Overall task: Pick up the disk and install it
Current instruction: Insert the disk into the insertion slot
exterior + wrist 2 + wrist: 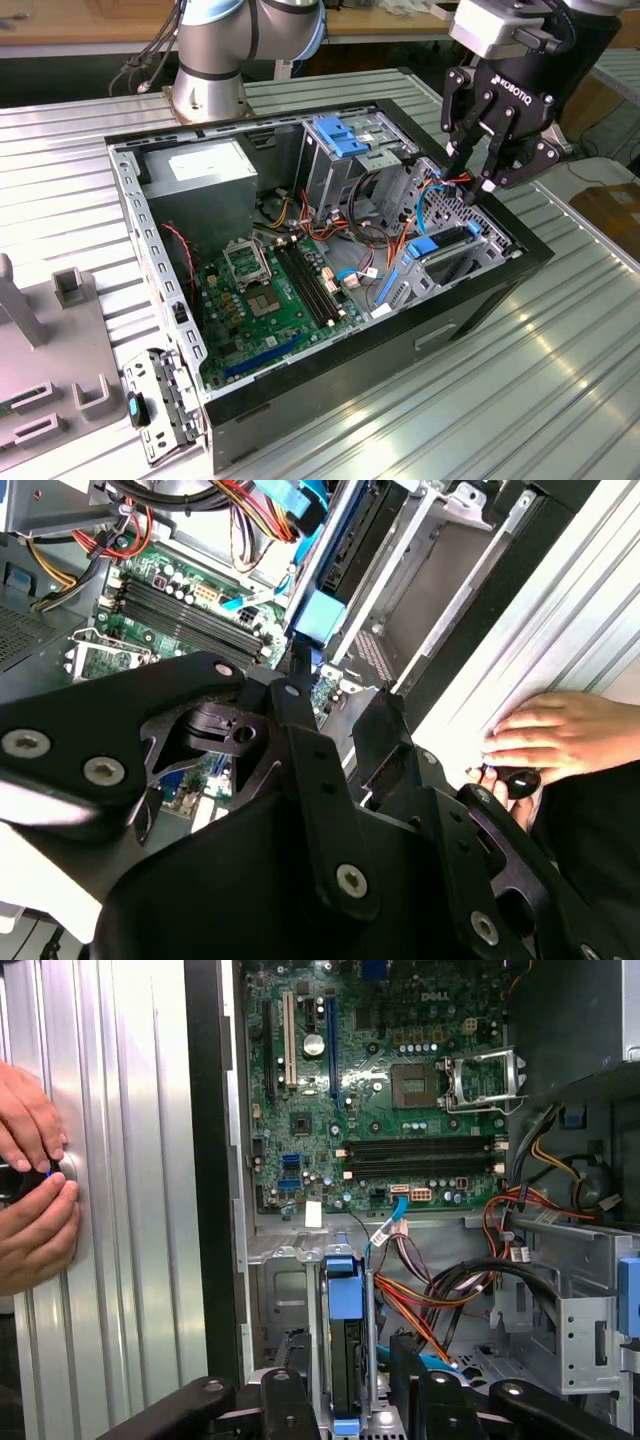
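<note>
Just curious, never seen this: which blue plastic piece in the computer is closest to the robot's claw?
The blue tab on the disk, standing on edge right by the gripper; the blue-handled cage sits farther away.

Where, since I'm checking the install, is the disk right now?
The disk stands on edge in the drive bay at the exterior view's right end of the computer case, under the gripper, beside orange cables.

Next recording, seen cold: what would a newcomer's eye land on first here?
The open computer case on the ribbed metal table, its green motherboard bare, dominates the exterior view. The gripper hangs over the drive bays at the exterior view's right, and the first wrist view shows the blue-railed disk edge-on in a bay. A person's hands hold a small black object over the table beside the case.
</note>
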Motion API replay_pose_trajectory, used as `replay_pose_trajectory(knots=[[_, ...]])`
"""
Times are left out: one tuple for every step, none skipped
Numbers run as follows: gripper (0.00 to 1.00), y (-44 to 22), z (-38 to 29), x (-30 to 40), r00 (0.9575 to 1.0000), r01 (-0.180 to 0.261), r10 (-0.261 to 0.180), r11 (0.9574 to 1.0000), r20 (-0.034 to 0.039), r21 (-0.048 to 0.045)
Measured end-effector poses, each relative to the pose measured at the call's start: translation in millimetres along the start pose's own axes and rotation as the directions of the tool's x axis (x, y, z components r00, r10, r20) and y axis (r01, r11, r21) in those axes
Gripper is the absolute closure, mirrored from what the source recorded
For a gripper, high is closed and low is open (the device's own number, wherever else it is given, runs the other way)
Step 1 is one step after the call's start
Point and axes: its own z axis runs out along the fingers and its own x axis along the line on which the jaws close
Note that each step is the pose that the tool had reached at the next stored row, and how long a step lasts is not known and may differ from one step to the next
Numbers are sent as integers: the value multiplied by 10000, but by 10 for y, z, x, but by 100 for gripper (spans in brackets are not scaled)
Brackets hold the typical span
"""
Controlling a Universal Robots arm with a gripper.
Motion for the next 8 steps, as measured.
replay_pose_trajectory(knots=[[57, -13, 17, -1, 10000, -2, 2, 10000, -1, 1], [64, -24, 32, -2, 10000, -2, 2, 10000, -2, 3], [70, -52, 65, -3, 10000, -2, 2, 10000, -1, 5], [82, -90, 94, -4, 10000, -2, 2, 10000, -3, 5], [82, -155, 127, -8, 10000, -2, 2, 10000, -3, 5], [89, -213, 151, -12, 10000, -2, 2, 10000, -6, 5], [89, -281, 180, -15, 10000, -2, 2, 10000, -8, 5], [89, -384, 223, -22, 10000, -1, 1, 10000, -10, 6]])
